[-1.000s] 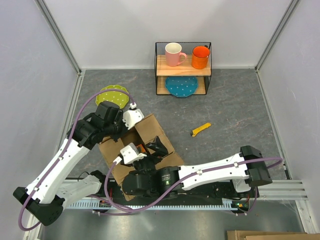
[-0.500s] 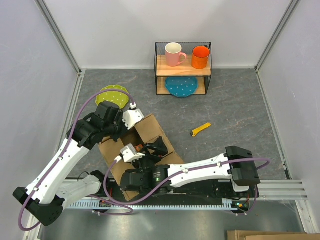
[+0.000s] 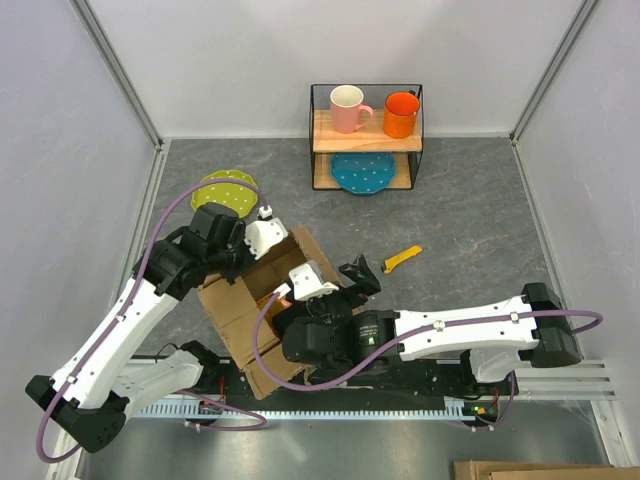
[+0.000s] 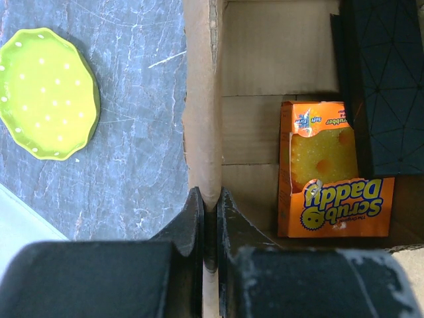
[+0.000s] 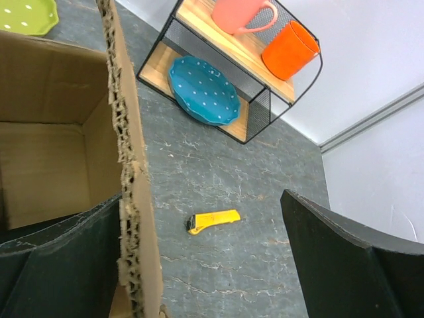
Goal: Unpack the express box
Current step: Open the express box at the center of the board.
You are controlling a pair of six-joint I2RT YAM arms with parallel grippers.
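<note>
The express box (image 3: 236,308) lies open on the table at the near left; no label shows. My left gripper (image 3: 262,236) is shut on the box's far-left wall; in the left wrist view the fingers (image 4: 192,218) pinch the cardboard edge (image 4: 202,132). An orange Scrub Daddy sponge pack (image 4: 331,175) lies inside the box. My right gripper (image 3: 338,284) is open at the box's right side. In the right wrist view it (image 5: 199,199) straddles the torn cardboard wall (image 5: 132,185), with one finger (image 5: 59,265) inside the box (image 5: 40,132) and the other finger (image 5: 358,258) outside.
A yellow box cutter (image 3: 402,259) (image 5: 213,220) lies on the table right of the box. A green plate (image 3: 226,188) (image 4: 46,93) sits beyond the box. A wire shelf (image 3: 366,137) at the back holds a pink mug (image 3: 349,108), an orange mug (image 3: 401,114) and a blue plate (image 3: 363,172).
My right arm has swung to the right; its gripper has moved from over the box's middle to the box's right wall. The box's right flap now stands up. My left gripper keeps its hold.
</note>
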